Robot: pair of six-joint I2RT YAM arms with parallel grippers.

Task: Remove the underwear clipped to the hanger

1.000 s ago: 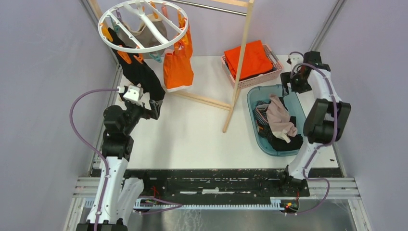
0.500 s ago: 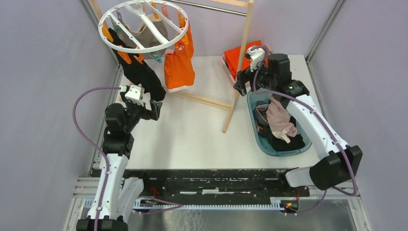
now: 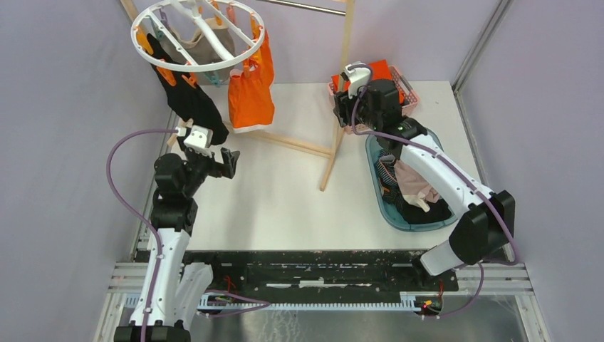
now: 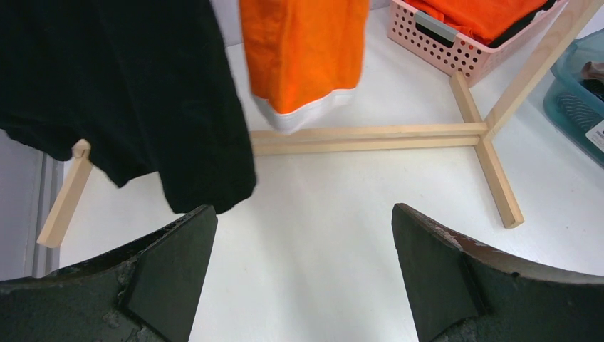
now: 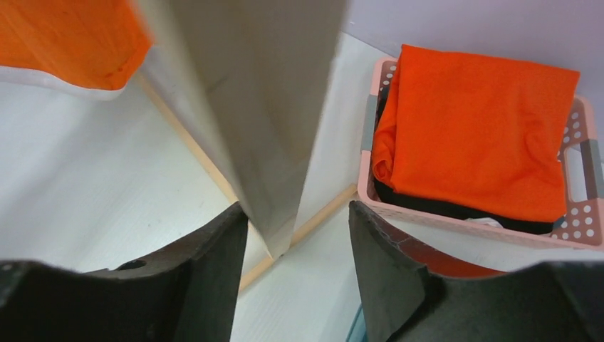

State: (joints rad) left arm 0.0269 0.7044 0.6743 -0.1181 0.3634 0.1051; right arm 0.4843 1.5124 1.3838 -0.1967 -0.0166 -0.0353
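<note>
**Top external view.** Item: large white plastic ring hanger with cross spokes and orange pegs (image 3: 137, 33), hung by its hook from a wooden-post frame with a metal bar (image 3: 333, 146) over the far left of the white desk (image 3: 285, 192). Clipped beneath it: black underwear (image 3: 189, 103), beige-grey underwear (image 3: 206, 46), bright orange underwear with white trim (image 3: 249, 100). All three are held by pegs alone, so the hems hang free for pulling. Left claw (image 3: 226, 162) is stationed just below the black hem. Right claw (image 3: 342, 107) is set at the frame's upright.

**Left wrist view.** Left claw (image 4: 303, 214) is spread wide and empty. The black hem hangs just beyond one finger (a reach forward and a closing are judged to be needed next).

**Right wrist view.** Right claw (image 5: 298, 208) stands open astride the pale upright, with a gap showing on one side. It is not yet clamped and is presumably placed there to steady the frame. A folded orange cloth (image 5: 477, 128) lies in a pink perforated basket (image 5: 580, 221) behind.
</note>
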